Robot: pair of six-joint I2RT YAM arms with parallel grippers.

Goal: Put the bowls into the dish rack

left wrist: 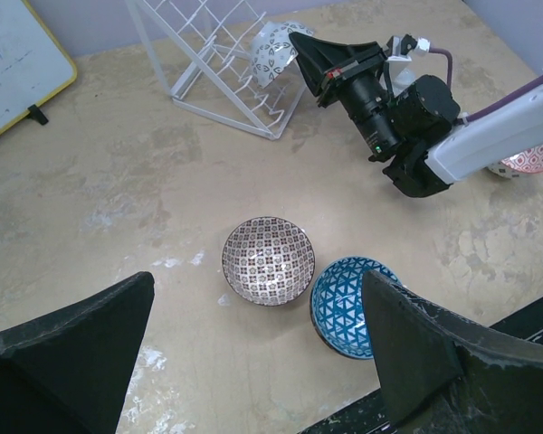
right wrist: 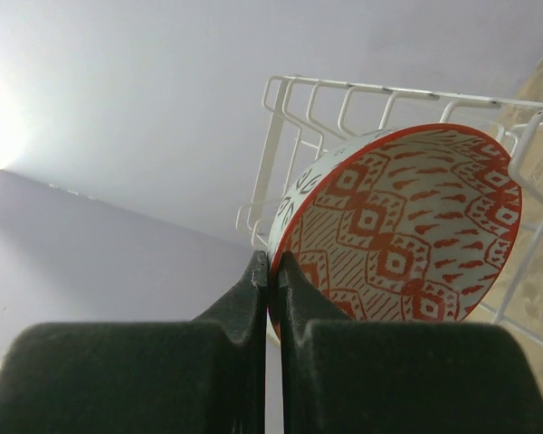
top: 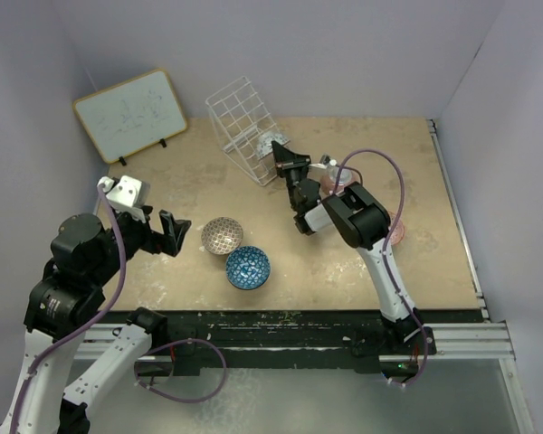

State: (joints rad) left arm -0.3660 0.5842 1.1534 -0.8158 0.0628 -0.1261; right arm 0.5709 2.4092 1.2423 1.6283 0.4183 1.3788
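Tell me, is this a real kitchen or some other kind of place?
Probably a robot test booth, not a kitchen. Plain walls box in one table, two robot arms are bolted to a metal rail at its edge, and a whiteboard stands behind. The right hand pinches a red-patterned bowl.

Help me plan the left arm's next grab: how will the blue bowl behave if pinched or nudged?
The blue bowl looks glazed and rigid: probably slippery, chip-prone. Its rounded wall may let it rock if nudged. The brown bowl sits close beside it, so a push likely knocks them together.
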